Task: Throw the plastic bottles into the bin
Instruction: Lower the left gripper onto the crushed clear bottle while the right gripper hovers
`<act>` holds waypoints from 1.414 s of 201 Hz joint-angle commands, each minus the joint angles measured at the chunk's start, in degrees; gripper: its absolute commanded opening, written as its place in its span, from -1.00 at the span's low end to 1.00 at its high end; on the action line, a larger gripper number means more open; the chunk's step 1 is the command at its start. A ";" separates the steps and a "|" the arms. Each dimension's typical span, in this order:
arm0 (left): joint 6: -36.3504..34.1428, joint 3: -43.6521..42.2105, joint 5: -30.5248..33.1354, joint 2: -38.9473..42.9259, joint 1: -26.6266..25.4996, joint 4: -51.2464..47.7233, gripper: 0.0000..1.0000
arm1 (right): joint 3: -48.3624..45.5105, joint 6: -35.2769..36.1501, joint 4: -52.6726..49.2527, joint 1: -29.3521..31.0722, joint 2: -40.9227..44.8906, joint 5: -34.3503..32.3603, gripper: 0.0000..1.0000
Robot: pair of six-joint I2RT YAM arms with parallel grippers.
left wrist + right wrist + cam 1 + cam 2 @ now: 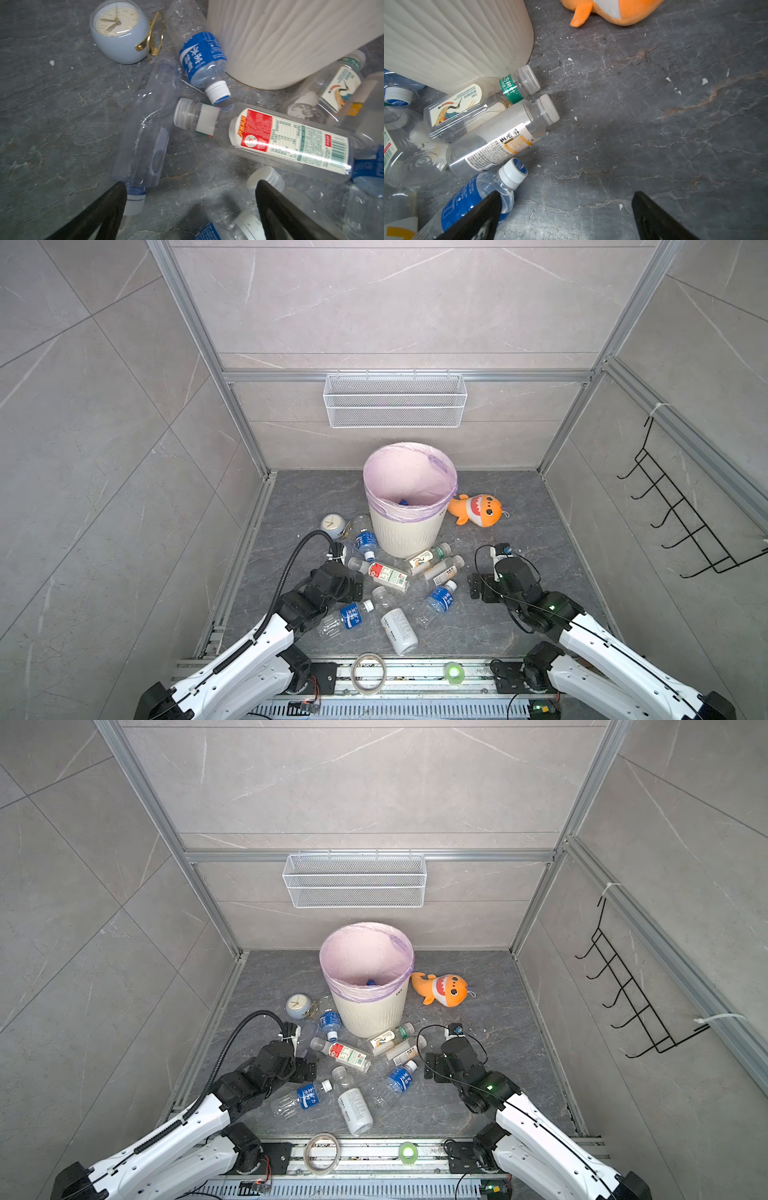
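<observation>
While plastic bottles (388,576) lie scattered, capped, bin (405,533) stands cream, ribbed, lilac-lined.

Your robot had two arms of the same build. On the left arm (253,659) and the right arm (615,653) the long links were white shells with small dark screw holes, and the joints and wrists were black. A black ribbed hose (286,568) lay along the left arm. At the right wrist were thin black wires (476,558) in loops and a small green lamp (552,607). The left tool (190,182) and the right tool (566,193) had plain black, wedge-shaped fingers.
</observation>
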State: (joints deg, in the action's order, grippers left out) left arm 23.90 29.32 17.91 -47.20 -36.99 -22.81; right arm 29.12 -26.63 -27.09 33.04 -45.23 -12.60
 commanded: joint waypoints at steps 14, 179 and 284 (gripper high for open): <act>2.28 2.72 -0.12 -2.90 4.03 -0.16 0.96 | -0.84 -1.02 2.48 -0.07 0.10 0.82 1.00; 0.40 6.23 -7.34 -22.49 14.92 8.88 0.83 | -0.21 -1.68 2.16 -0.02 -1.99 -0.06 1.00; -0.33 8.27 -8.60 -28.62 15.63 8.88 0.54 | -0.03 -1.77 2.13 -0.07 -2.58 -0.41 1.00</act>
State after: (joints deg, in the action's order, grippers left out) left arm 24.86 35.46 10.09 -75.07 -21.69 -14.50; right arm 29.02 -27.49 -25.41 33.04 -47.33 -12.23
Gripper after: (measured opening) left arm 0.785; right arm 0.990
